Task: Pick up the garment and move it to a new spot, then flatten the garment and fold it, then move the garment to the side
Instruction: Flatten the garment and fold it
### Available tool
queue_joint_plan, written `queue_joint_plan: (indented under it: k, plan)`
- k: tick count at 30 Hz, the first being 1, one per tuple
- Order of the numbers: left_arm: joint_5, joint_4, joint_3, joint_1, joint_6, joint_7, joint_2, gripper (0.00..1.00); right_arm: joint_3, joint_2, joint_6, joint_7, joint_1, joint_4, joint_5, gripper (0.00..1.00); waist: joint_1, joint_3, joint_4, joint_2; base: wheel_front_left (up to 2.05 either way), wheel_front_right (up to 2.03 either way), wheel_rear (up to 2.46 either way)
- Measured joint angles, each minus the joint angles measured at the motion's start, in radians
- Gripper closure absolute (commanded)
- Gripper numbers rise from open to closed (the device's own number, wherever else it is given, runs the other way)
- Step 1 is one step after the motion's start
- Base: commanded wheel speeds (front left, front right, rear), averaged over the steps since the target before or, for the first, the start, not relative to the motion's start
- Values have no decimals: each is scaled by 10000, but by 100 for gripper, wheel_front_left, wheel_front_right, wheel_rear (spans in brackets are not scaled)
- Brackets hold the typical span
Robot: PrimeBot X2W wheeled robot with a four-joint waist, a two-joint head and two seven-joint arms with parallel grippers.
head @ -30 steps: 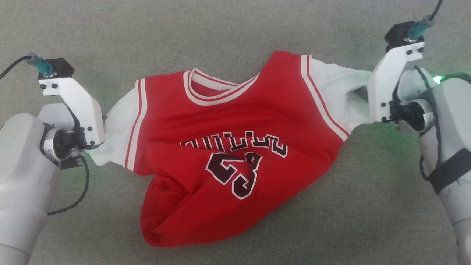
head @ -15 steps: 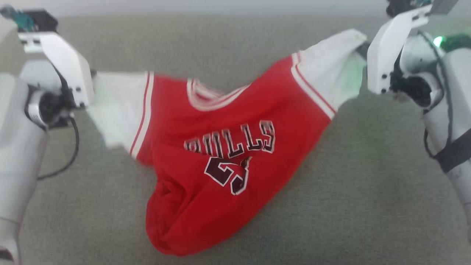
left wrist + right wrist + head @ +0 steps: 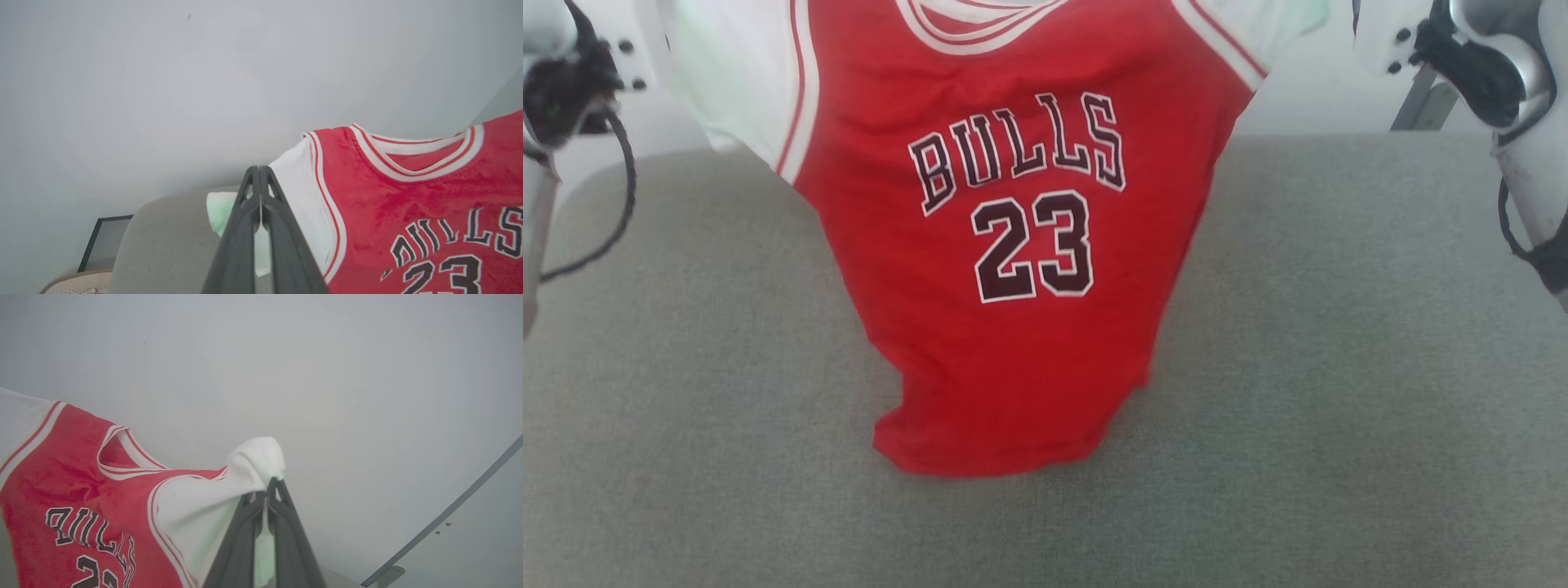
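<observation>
The garment (image 3: 1013, 327), a red jersey with white sleeves and dark "BULLS 23" lettering, hangs upright between my two arms. Its hem rests on the grey cushioned surface (image 3: 1339, 367). In the left wrist view my left gripper (image 3: 260, 173) is shut on one white sleeve (image 3: 294, 183), with the red chest (image 3: 388, 196) off to the right. In the right wrist view my right gripper (image 3: 267, 490) is shut on the other white sleeve (image 3: 257, 461), which bunches over the fingertips. In the head view the pale wrists sit at the top corners, left (image 3: 564, 82) and right (image 3: 1462, 49).
A pale wall stands behind the grey surface. A dark framed panel (image 3: 104, 243) and a beige perforated basket (image 3: 77, 286) sit low beyond the surface's left end. A grey slanted bar (image 3: 449, 514) crosses behind the right side.
Both arms have risen with the sleeves, so the garment has gone from lying crumpled on the surface to hanging with only its hem down. The head view has tilted upward.
</observation>
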Motion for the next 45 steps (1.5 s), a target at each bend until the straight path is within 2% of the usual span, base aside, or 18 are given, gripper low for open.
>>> queue_joint_plan:
  k: [9,13,19,29,32,35,38,41,45]
  plan:
    - [226,125,-98,-770,-146,-433,17,100,336,127,0,-980,-997,918,-290,100,0,-310,-125,0,0,0,0]
    - [313,265,-132,-1038,-259,-769,-52,100,462,263,0,-1266,-1394,1476,-351,100,0,-69,-143,0,0,0,0]
    - [669,502,-198,-1894,-324,-1555,-209,100,428,290,0,-2328,-2441,2422,-857,100,1,735,-158,0,0,0,0]
    - [1509,1051,-278,-4111,-439,-4224,-656,100,-339,364,0,-5547,-4608,4410,-3080,100,0,2660,-82,0,0,0,0]
    - [1837,1285,-314,-4711,-422,-5279,-796,100,-798,360,0,-6084,-5166,4773,-3983,100,0,3193,-28,0,0,0,0]
    - [2052,1511,-324,-5278,-441,-6368,-926,100,-1404,368,0,-6192,-5488,4606,-4953,100,0,3646,45,0,0,0,0]
    - [2182,1743,-366,-5638,-518,-7321,-1087,100,-2128,401,0,-6218,-5426,3526,-6015,100,0,4011,142,0,0,0,0]
    - [2180,2213,-424,-5650,-669,-7651,-1283,100,-2654,639,0,-6236,-4657,3070,-6750,100,0,4197,288,0,0,0,0]
    - [2061,2832,-598,-5144,-897,-7804,-1463,100,-2777,932,2,-6232,-3688,3283,-7175,100,0,4071,383,-1,0,0,0]
